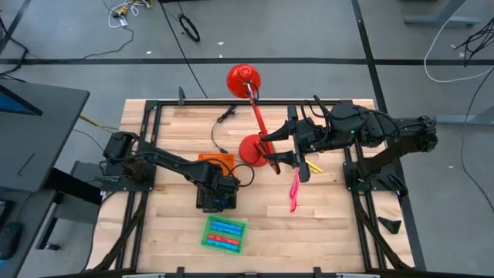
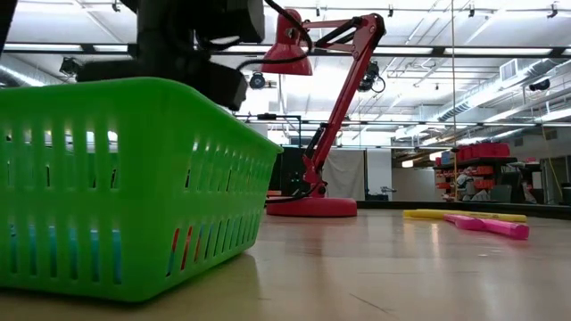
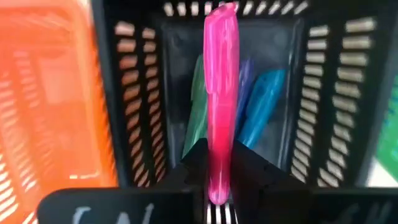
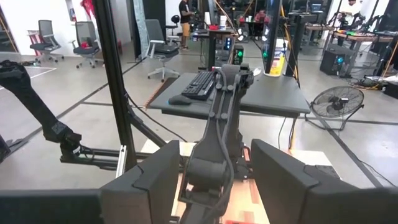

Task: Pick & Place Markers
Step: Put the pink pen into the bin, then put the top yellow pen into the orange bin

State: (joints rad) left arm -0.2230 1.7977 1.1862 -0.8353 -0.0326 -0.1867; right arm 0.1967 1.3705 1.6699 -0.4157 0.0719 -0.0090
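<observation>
My left gripper (image 3: 217,186) hangs over the black tray (image 1: 216,197), shut on a pink marker (image 3: 221,81). Green, purple and blue markers (image 3: 258,106) lie in that tray's bottom. The green tray (image 1: 224,233) near the table's near edge holds blue and red markers. Two pink markers (image 1: 295,189) and two yellow ones (image 1: 312,166) lie flat on the table under my right arm; the low view shows these pink markers (image 2: 491,225) too. My right gripper (image 1: 287,150) hovers open beside the red lamp's base, touching nothing. My left gripper pinches the pink marker between its two fingers near one end (image 3: 217,171), coming from above and pointing down. The marker runs on past the fingertips into the black tray's opening. Whether its far tip touches anything in the tray, I cannot tell.
A red desk lamp stands with its base (image 1: 253,149) mid-table and its head (image 1: 243,79) past the far edge. An orange tray (image 1: 216,159) sits just beyond the black one. Bare wood lies at the table's near right (image 1: 324,232). Desks and chairs fill the room behind.
</observation>
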